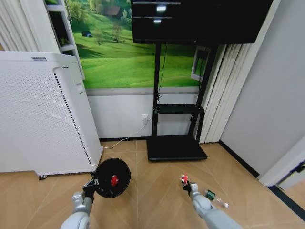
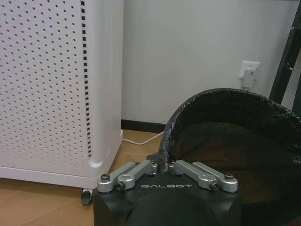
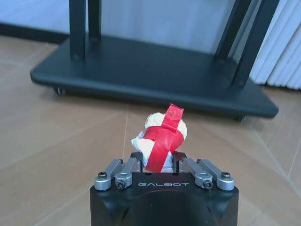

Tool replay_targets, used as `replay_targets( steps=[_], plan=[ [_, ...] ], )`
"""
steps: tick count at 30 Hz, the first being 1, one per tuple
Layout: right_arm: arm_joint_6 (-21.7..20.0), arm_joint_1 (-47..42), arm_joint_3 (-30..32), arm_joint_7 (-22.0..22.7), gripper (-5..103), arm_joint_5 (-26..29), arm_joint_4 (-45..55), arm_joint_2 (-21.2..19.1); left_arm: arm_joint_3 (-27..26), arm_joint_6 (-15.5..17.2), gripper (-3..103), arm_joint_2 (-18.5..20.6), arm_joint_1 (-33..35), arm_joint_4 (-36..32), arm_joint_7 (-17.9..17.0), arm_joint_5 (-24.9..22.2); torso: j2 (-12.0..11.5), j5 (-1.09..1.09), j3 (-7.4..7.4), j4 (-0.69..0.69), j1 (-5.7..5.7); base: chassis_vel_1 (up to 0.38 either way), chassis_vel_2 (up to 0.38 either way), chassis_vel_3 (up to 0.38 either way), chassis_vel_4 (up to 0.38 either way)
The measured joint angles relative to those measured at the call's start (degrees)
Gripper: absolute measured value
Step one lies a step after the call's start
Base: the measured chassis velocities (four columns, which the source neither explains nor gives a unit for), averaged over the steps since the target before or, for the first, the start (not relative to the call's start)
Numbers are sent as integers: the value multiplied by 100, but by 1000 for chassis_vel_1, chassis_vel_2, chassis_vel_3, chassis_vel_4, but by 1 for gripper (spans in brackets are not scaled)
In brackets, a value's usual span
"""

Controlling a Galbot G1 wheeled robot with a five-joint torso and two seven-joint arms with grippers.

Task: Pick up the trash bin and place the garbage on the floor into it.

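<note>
Left gripper point(image 2: 163, 165) pinches my round black trash bin point(image 1: 112, 178) by its crinkled liner rim, one red-taped wad point(image 1: 114, 180) inside; right gripper point(image 3: 162, 162) clamps another crumpled white wad point(image 3: 162, 136) above the parquet floor point(image 1: 157, 191), near the clear bottle point(image 1: 215, 198).

Left tool point(image 1: 92, 183) and right tool point(image 1: 186, 183) both clamped, forward

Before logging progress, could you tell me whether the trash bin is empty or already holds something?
Not empty: in the head view a red-and-white wad lies inside the trash bin, which the left tool grips by its rim.
</note>
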Motion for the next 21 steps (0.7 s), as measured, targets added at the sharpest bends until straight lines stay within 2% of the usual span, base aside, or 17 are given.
replay_targets(
  steps=[3, 7, 9, 12, 13, 14, 15, 17, 21],
  plan=[
    [168, -299, 251, -288, 31, 197, 747, -458, 282, 57, 3, 57, -312, 261, -83, -74, 0, 0, 0, 2, 0, 0, 0, 0, 0],
    [323, -575, 468, -496, 31, 249, 1269, -756, 475, 84, 3, 57, -517, 415, -135, -94, 0, 0, 0, -2, 0, 0, 0, 0, 0],
    [598, -1026, 842, -772, 31, 266, 1964, -1124, 721, 105, 3, -5, -831, 644, -199, -97, 0, -2, 0, -2, 0, 0, 0, 0, 0],
    [709, -1139, 919, -884, 31, 266, 2113, -1199, 782, 106, 3, -37, -924, 720, -204, -91, 0, 0, 0, -1, 0, 0, 0, 0, 0],
    [877, -1305, 1046, -1069, 31, 263, 2320, -1299, 844, 107, 3, -92, -1035, 813, -210, -72, 0, 0, 0, -2, 0, 0, 0, 0, 0],
    [1114, -1551, 1224, -1437, 31, 244, 2599, -1409, 930, 107, 3, -218, -1173, 918, -230, -36, 0, -2, 0, -1, 0, 0, 0, 0, 0],
    [1114, -1551, 1224, -1437, 31, 244, 2599, -1409, 930, 107, 3, -218, -1173, 918, -230, -36, 0, -2, 0, -1, 0, 0, 0, 0, 0],
    [1423, -1806, 1391, -1849, 31, 225, 2949, -1464, 1092, 131, 3, -384, -1330, 1007, -248, -7, 0, 1, 0, -1, 0, 0, 0, 0, 0],
    [1559, -1902, 1421, -2077, 31, 229, 3189, -1474, 1216, 140, 3, -486, -1425, 1100, -258, 41, 0, -1, 0, -1, 0, 0, 0, 0, 0]
  ],
)
